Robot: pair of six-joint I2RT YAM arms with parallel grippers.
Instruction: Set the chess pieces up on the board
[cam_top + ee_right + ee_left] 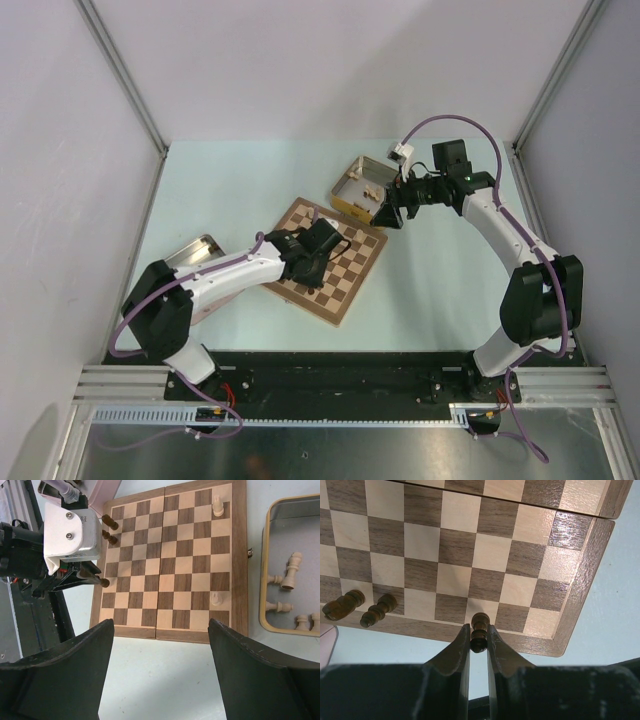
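The board (345,280) lies tilted at the table's middle. My left gripper (478,630) is shut on a dark brown pawn (479,639) over the board's near edge row. Two more dark pieces (344,605) stand on the same row to its left. In the right wrist view the board (170,555) carries two pale pieces (218,505), one of them at the opposite edge (215,598), and the left gripper (97,580) with its pawn (103,583) shows at the left edge. My right gripper (161,625) is open and empty, high above the board's side near the yellow tin.
A yellow tin (263,570) beside the board holds several pale pieces (290,572); it also shows in the top view (350,195). A second open tin (190,252) lies left of the board beside the left arm.
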